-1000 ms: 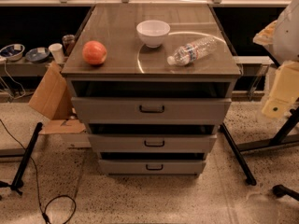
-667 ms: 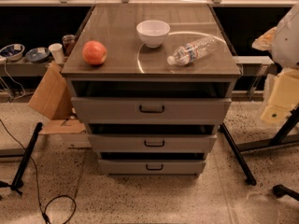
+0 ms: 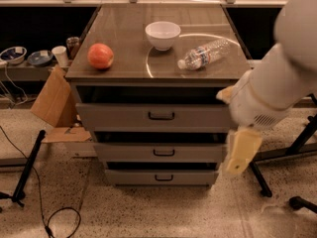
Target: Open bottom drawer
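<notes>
The grey cabinet has three drawers. The bottom drawer is the lowest and narrowest, with a small dark bar handle at its centre. Its front stands nearly flush under the middle drawer. My white arm reaches in from the right. My gripper, a pale yellow piece, hangs down in front of the cabinet's right edge at the height of the middle drawer. It is to the right of and above the bottom drawer's handle and holds nothing that I can see.
On the cabinet top lie a red apple, a white bowl and a plastic water bottle on its side. A cardboard box leans at the left. Black stand legs and cables lie on the floor at both sides.
My arm has swung in from the right edge toward the cabinet. The gripper now hangs in front of the cabinet's right side. The drawers have not moved.
</notes>
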`<state>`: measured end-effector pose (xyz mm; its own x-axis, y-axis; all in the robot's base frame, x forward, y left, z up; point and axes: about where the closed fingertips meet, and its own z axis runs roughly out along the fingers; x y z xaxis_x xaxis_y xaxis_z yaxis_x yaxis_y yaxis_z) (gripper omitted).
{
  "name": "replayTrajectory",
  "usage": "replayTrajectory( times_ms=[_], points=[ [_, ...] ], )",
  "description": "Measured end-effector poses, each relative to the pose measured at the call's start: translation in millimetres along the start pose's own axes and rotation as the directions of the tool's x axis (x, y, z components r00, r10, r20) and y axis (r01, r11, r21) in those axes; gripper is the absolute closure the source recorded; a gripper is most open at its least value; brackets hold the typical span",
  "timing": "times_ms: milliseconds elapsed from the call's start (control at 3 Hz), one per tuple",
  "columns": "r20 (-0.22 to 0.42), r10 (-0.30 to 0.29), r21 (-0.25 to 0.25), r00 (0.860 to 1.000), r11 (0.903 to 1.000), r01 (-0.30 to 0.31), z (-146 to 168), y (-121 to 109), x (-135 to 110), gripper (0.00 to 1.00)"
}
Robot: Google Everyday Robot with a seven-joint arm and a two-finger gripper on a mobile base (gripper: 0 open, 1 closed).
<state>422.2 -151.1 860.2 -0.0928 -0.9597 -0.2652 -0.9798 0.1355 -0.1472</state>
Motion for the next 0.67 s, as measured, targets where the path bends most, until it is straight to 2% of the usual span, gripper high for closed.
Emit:
replayTrajectory(
  times_ms=[333,667],
  points=[
    [0.061,-0.027,-0.090,0.998,0.9954,0.033,92,25,-17,0.00],
    [0.144,0.021,-0.189,0.989,0.9819,0.007,188,55,-18,0.00]
  ],
)
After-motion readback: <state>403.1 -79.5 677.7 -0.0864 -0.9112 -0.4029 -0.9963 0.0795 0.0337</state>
